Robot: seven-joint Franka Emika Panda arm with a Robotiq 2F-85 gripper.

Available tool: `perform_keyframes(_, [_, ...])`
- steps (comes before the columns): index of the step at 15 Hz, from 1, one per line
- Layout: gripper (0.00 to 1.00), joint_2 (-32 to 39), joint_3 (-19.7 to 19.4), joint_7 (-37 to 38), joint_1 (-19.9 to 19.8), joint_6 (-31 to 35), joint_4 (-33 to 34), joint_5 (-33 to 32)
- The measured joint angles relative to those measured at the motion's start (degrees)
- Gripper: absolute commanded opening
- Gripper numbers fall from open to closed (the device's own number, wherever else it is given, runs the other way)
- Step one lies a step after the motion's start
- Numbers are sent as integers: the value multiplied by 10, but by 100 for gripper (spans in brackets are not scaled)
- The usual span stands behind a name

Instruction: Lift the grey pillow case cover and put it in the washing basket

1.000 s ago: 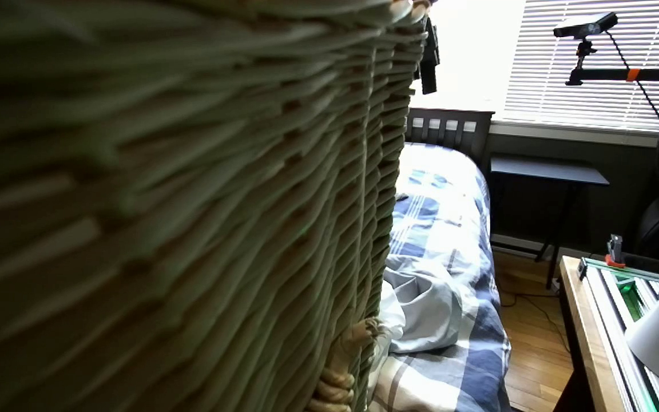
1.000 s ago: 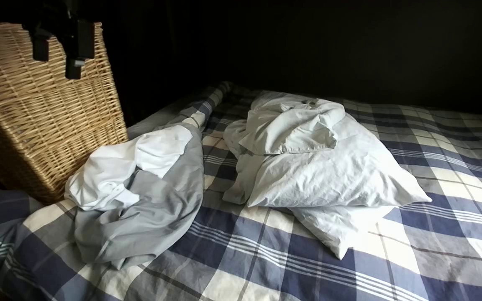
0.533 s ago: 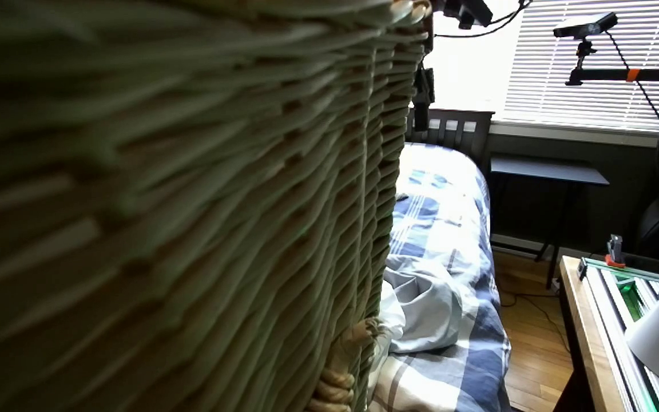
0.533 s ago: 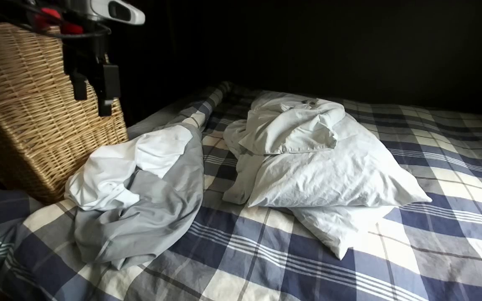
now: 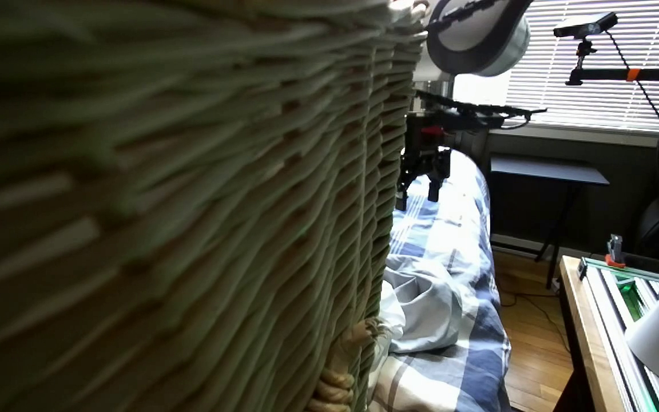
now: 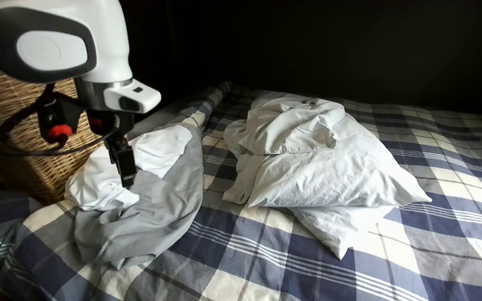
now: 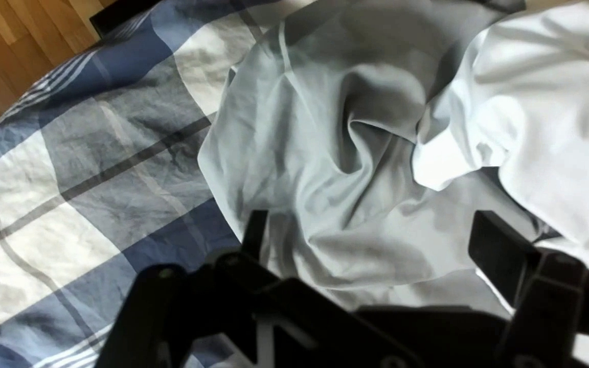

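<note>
In both exterior views my gripper (image 5: pixel 417 197) has dropped lower, beside the basket (image 5: pixel 238 200); in the wrist view its fingers (image 7: pixel 499 251) stand parted and empty, the grey cover (image 7: pixel 320 174) beneath them, white cloth (image 7: pixel 555 117) by one; I judge a grasp is near.

plain grey pillow case cover (image 7: pixel 274 143) here, white cloth (image 7: pixel 565 112), plaid bedspread (image 7: pixel 105 168) in blue, grey and cream, tan basket (image 6: pixel 2 100), black gripper (image 7: pixel 368 230)!
</note>
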Motion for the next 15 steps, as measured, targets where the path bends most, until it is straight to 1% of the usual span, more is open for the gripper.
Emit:
perform_keyframes(3, [100,42,7,57,0,101,-43,-3])
perform_keyframes(5, [100,80,10,86,1,154,-56,-3])
perform_keyframes(7, [100,119,10,88,5,167,-54,4])
perform_keyframes(9, [100,139,10,88,6,169,-46,6])
perform_keyframes(15, [100,143,9,88,7,169,-40,7])
